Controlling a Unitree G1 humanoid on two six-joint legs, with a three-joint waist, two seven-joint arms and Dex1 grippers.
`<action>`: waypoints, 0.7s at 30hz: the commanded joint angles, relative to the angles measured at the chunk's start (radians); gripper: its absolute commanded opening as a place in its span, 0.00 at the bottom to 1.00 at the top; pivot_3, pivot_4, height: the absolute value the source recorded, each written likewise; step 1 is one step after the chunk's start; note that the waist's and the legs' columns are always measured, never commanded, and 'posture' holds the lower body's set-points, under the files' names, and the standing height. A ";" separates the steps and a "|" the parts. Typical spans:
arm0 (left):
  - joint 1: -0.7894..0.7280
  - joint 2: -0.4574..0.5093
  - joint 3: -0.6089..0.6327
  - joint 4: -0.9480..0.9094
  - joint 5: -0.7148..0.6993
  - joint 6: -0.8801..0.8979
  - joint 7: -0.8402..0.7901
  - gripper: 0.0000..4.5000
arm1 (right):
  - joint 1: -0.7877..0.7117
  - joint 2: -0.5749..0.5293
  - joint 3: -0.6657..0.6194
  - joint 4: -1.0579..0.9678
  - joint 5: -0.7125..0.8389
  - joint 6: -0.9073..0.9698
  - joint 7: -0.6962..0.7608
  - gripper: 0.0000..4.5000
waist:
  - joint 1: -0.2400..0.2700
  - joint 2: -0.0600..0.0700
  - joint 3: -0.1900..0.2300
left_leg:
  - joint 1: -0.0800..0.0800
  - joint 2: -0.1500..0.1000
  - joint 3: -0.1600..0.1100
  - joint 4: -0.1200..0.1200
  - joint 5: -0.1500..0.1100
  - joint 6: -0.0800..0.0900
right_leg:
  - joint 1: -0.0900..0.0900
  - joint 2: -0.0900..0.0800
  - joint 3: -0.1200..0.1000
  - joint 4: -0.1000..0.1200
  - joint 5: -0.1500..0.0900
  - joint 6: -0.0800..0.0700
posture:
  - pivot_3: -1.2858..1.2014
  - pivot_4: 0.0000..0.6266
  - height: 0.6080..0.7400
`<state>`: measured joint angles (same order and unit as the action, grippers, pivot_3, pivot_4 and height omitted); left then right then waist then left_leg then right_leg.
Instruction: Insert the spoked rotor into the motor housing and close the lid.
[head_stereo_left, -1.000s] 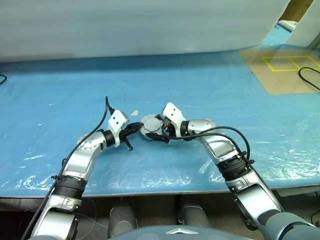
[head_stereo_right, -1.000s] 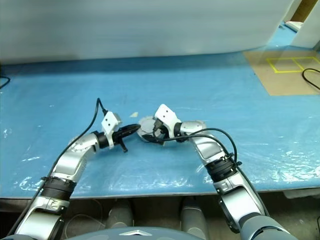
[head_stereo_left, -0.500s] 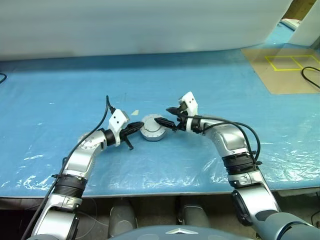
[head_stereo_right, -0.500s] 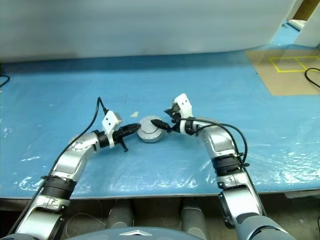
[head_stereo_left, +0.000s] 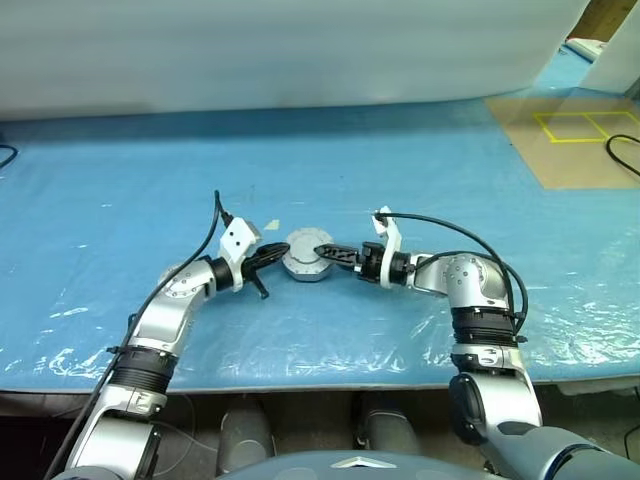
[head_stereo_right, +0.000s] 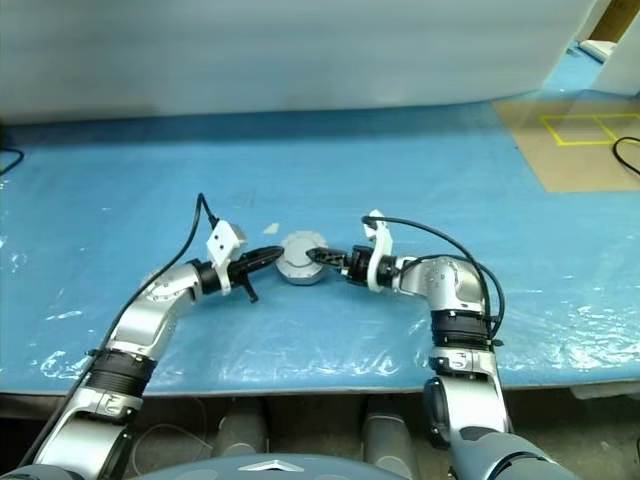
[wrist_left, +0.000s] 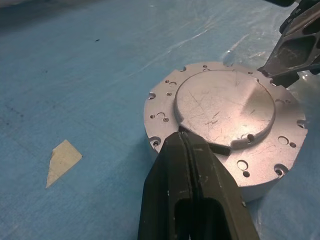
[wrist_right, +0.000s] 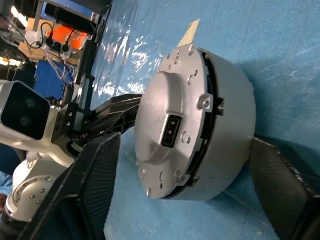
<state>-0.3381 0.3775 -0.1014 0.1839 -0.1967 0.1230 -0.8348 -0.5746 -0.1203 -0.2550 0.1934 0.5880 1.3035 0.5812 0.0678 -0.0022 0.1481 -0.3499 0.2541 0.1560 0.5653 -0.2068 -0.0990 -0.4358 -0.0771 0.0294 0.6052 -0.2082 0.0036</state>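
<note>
Looking along my right gripper (wrist_right: 182, 175), I see its two black fingers (wrist_right: 87, 172) spread wide on either side of the closed motor housing (head_stereo_left: 304, 256), one on each flank, with a gap to the metal on both, so it holds nothing. The housing sits assembled on the blue table cover (head_stereo_left: 420, 170), a round silver case with its lid (wrist_left: 225, 106) on top, scratched and bare, a seam running round the side and a small dark socket (wrist_right: 170, 131) in its face.

My left gripper (wrist_left: 181, 142) is shut, fingers (wrist_left: 165, 185) pressed together with nothing between them. Its tips rest at the edge of the raised centre of the lid, right at the step where that centre meets the drilled outer rim (wrist_left: 162, 102). From the head cameras the two grippers meet the housing from opposite sides, left one from my left (head_stereo_left: 268, 256) and right one from my right (head_stereo_left: 325, 252), both arms reaching low over the table.

A small pale scrap of tape (wrist_left: 61, 160) lies on the cover just beside the housing, apart from it. At the far right of the table lies a brown sheet (head_stereo_left: 560, 150) marked with yellow squares.
</note>
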 joint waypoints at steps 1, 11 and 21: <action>0.008 0.001 -0.025 0.020 0.021 0.005 -0.006 0.00 | -0.018 0.017 -0.053 -0.009 0.067 0.026 -0.016 0.64 | 0.001 0.000 0.000 | 0.000 0.000 0.000 0.000 0.000 0.000 | 0.000 0.000 0.000 0.000 0.000 0.000 | 0.52 0.24 1.00; 0.002 0.000 -0.027 0.027 0.026 0.002 -0.009 0.00 | -0.021 0.026 -0.093 -0.023 0.127 0.059 -0.033 0.26 | 0.003 0.001 0.000 | 0.000 0.000 0.000 -0.001 0.000 0.000 | 0.000 0.000 0.000 0.000 0.000 0.000 | 0.52 0.24 1.00; -0.044 -0.122 0.207 -0.027 -0.243 0.156 0.094 0.00 | -0.028 0.061 -0.166 -0.007 0.171 0.017 -0.065 0.26 | 0.001 0.000 0.001 | -0.002 -0.001 0.000 -0.001 0.000 0.000 | -0.002 0.000 0.000 0.000 0.000 0.000 | 0.52 0.24 1.00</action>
<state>-0.3522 0.2561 0.0391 0.1979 -0.3638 0.2469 -0.7680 -0.5752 -0.0781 -0.3691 0.1994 0.6831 1.3434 0.5145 0.0692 -0.0021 0.1496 -0.3530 0.2542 0.1563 0.5638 -0.2067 -0.0993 -0.4393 -0.0767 0.0292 0.6055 -0.2082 0.0037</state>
